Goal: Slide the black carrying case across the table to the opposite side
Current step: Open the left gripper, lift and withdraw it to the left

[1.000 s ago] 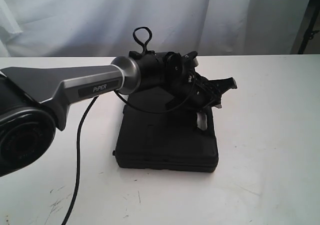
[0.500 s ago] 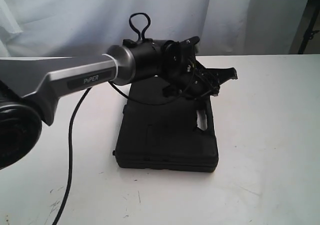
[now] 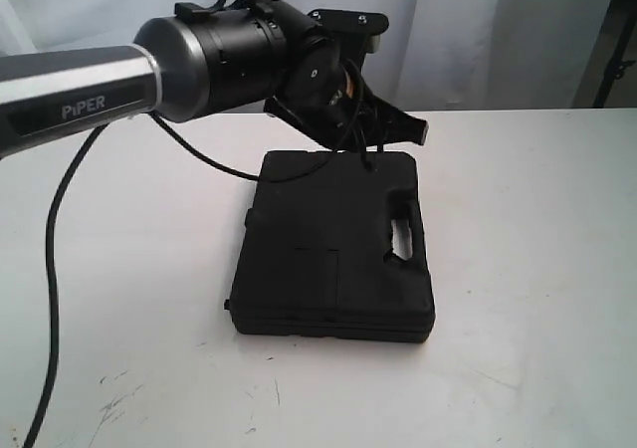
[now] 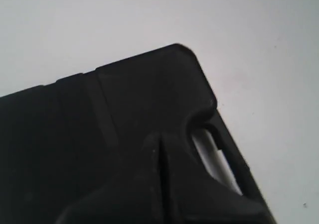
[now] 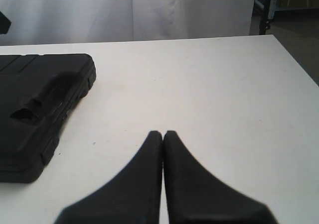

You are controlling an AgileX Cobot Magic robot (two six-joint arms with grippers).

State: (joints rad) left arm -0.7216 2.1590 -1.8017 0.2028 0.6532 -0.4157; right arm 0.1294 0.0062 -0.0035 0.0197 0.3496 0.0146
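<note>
**Case** (image 3: 333,254): black, flat, lid shut. It lies on the counter (image 3: 537,269) near its middle, with the handle slot (image 3: 401,239) toward the right arm's side. Nothing rests on it.

**Left hand** (image 3: 398,127): fingers pressed together, holding nothing. It is rising over the case's far edge, above the lid. The exterior view suggests a gap between fingertips and lid, though black on black in the wrist view makes contact hard to rule out.

**Right hand** (image 5: 162,134): fingers pressed together, empty. It sits low over bare counter, well apart from the case's handle side.

**Cable** (image 3: 50,269): hangs from the left arm, apart from the case.

**Curtain** (image 3: 498,30): white, behind the counter.

**Step in hand, as judged:** drawing the left hand up and away from the case. Much counter remains on either side of the case, but the slide is finished.

**Next move calls for:** drawing the left arm back, away from the case. The case stays where it is, with no further push along the counter.
</note>
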